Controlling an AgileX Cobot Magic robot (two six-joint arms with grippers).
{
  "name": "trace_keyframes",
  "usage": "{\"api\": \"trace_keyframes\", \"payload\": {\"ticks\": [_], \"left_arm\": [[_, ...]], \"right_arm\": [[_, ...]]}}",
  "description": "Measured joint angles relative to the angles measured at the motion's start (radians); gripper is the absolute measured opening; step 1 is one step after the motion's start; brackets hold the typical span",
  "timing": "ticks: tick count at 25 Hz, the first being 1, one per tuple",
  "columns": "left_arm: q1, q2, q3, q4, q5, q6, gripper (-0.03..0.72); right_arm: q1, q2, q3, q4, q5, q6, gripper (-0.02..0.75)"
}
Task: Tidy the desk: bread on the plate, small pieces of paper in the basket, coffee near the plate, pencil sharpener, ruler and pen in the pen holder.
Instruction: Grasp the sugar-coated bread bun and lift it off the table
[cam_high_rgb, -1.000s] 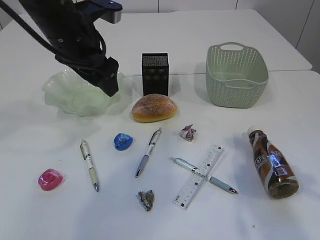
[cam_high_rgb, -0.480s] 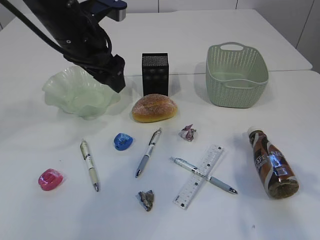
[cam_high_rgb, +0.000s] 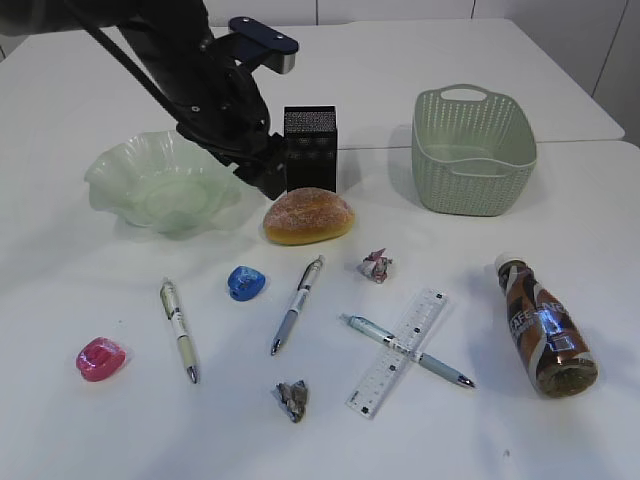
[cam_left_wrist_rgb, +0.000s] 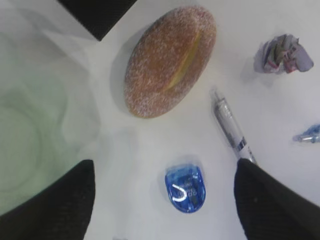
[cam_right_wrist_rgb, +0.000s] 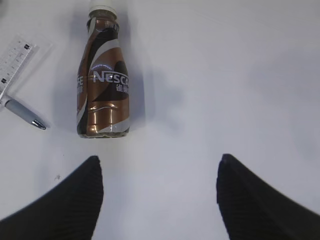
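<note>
I see a plain white surface (cam_high_rgb: 90, 430), a second white tabletop butting against it at the top of the frame. The bread (cam_high_rgb: 309, 216) — oval, golden-brown, pale sugar dusting — lies centre, just right of the wavy pale-green plate (cam_high_rgb: 160, 185), apart from it, in front of the black mesh pen holder (cam_high_rgb: 311, 147). My left gripper (cam_high_rgb: 268, 178) hangs beside the bread's upper left, fingers spread, nothing held. In the right wrist view the right gripper (cam_right_wrist_rgb: 160, 200) stands released above bare surface, below the lying coffee (cam_right_wrist_rgb: 104, 80).
</note>
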Motion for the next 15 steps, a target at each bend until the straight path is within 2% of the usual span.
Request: {"api": "trace_keyframes", "payload": {"ticks": [4, 15], "left_arm": [[-0.020, 0.059, -0.051, 0.000, -0.028, 0.009, 0.610], [-0.024, 0.145, -0.056, 0.000, -0.111, 0.023, 0.589]], "right_arm": [[0.000, 0.008, 0.000, -0.001, -0.006, 0.000, 0.551], [0.000, 0.010, 0.000, -0.001, -0.015, 0.000, 0.551]]}}
